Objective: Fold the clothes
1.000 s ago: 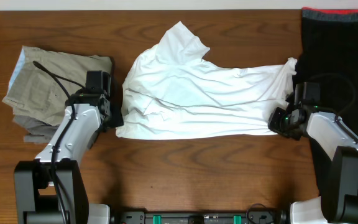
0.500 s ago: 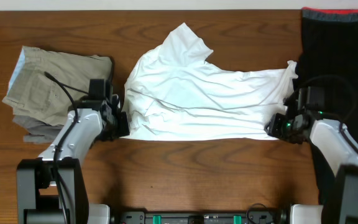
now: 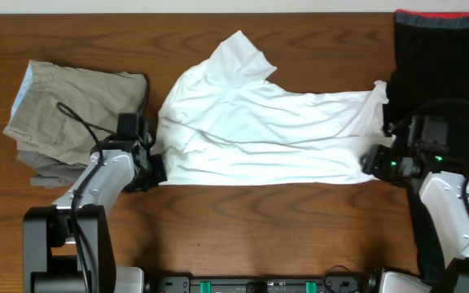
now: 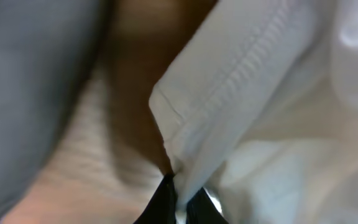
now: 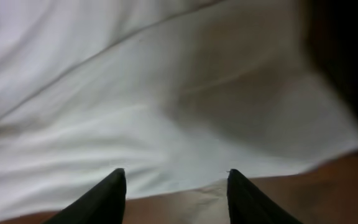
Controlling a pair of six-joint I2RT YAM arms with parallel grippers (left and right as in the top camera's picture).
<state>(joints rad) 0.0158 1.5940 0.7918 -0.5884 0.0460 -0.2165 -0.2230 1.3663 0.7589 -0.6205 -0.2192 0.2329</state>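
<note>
Overhead, light falls soft and even on the table [image 3: 259, 228], shadows faint. My left wrist view blurs badly leftward, sharpest on the white T-shirt [image 4: 241, 68] hem; my right view is soft, darkening rightward.

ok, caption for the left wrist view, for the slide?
Left hand pinching the hemmed corner of the white T-shirt, wooden table behind.

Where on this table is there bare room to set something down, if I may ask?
Free: the bare table in front of the shirt, between left arm and right arm; the back strip between shirt and black garment. Crowded: the gap between trousers and shirt, where the left arm sits.
</note>
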